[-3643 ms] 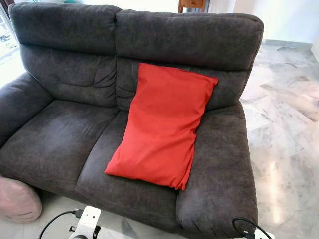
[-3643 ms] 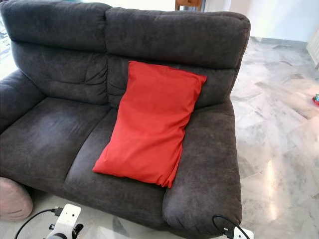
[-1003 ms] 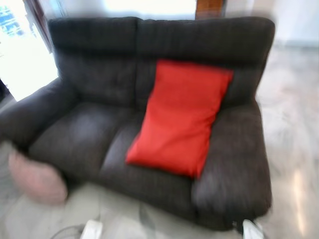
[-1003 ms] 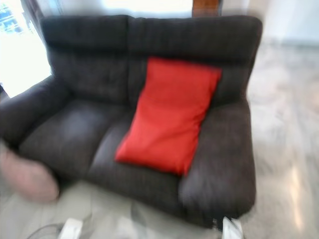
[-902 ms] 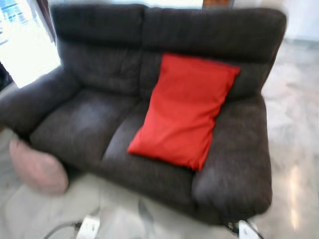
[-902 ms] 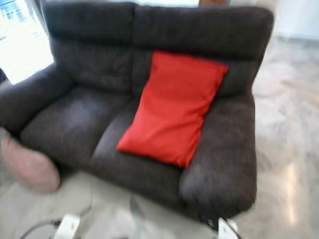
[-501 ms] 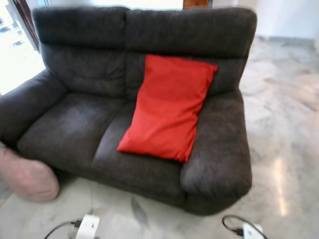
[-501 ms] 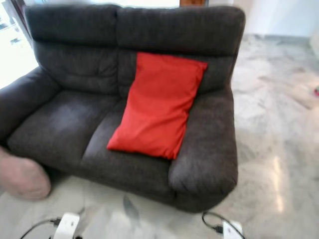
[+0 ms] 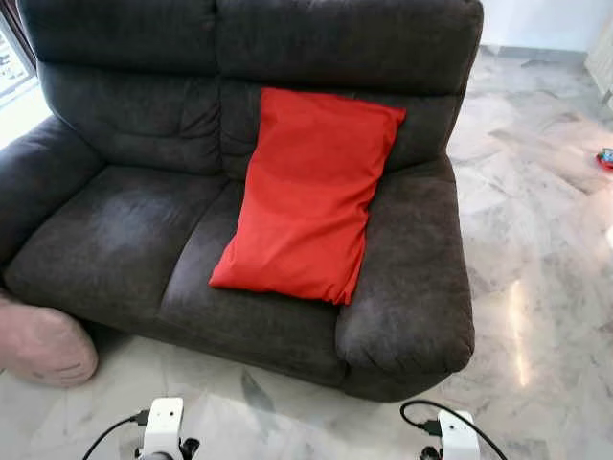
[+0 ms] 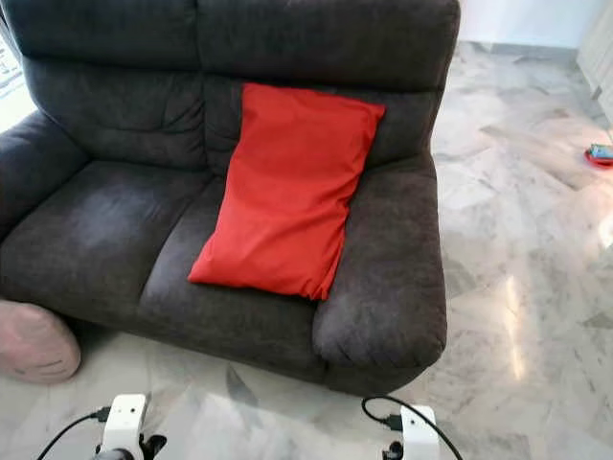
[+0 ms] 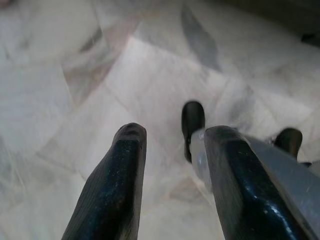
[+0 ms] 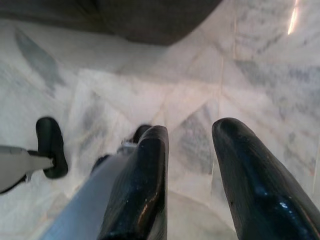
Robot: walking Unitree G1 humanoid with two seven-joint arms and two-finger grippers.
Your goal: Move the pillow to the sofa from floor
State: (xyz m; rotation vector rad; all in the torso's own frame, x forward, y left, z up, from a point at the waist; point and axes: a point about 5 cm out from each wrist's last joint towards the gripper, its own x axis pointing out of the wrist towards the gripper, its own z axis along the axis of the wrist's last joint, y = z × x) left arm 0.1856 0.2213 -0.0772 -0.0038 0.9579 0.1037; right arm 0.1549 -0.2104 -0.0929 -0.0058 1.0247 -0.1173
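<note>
- Pillow (image 9: 306, 192) on the sofa (image 9: 124, 240) — red one, lying on the right-hand seat, top edge leaning on the backrest, lower corner close to the seat's front edge.
- Pink cushion (image 9: 43, 345) down on the marble floor (image 9: 546, 287), touching the sofa's front left corner.
- Left claw (image 11: 170, 145) hangs high above the floor, fingers a narrow gap apart, holding nothing.
- Right claw (image 12: 192, 145) also high above the marble, near the sofa's base, fingers slightly parted and empty.
- Small red object (image 10: 601, 153) sits on the floor far off to the right, too small to tell what it is.
</note>
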